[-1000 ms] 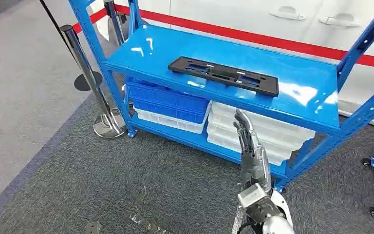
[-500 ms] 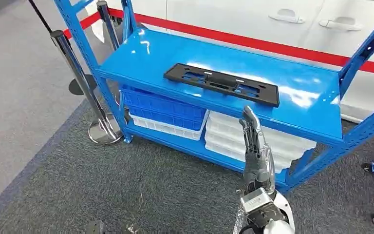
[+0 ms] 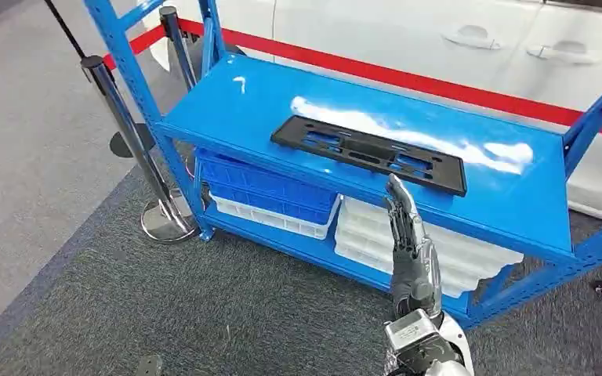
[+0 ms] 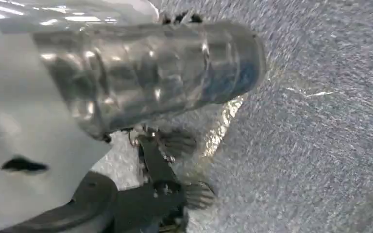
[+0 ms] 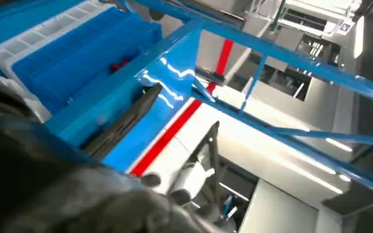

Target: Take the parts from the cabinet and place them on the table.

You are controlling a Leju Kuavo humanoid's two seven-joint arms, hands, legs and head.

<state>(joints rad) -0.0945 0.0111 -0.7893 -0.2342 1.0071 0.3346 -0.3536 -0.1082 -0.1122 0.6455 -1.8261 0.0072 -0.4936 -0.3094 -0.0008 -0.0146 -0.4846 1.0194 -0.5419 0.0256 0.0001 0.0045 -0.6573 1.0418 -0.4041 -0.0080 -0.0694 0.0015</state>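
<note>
red item [image 5: 121,65] in blue bin [image 5: 85,56], right wrist view

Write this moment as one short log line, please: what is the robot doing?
stage: reaching | right hand: empty, fingers straight, tips above shelf edge | black part: flat on blue shelf, untouched | left hand: can't tell whether open or closed

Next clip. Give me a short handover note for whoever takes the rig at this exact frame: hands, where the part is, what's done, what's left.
Right hand: raised, fingers straight, holding nothing, fingertips just short of the shelf's front edge.
Left hand: hanging toward the carpet; I can't tell whether it is open or closed.
Black part: lying flat on the blue shelf, untouched.
Done: nothing picked yet.
Left: reach over the edge, grip the part, lift it clear and carry it to the table.
</note>
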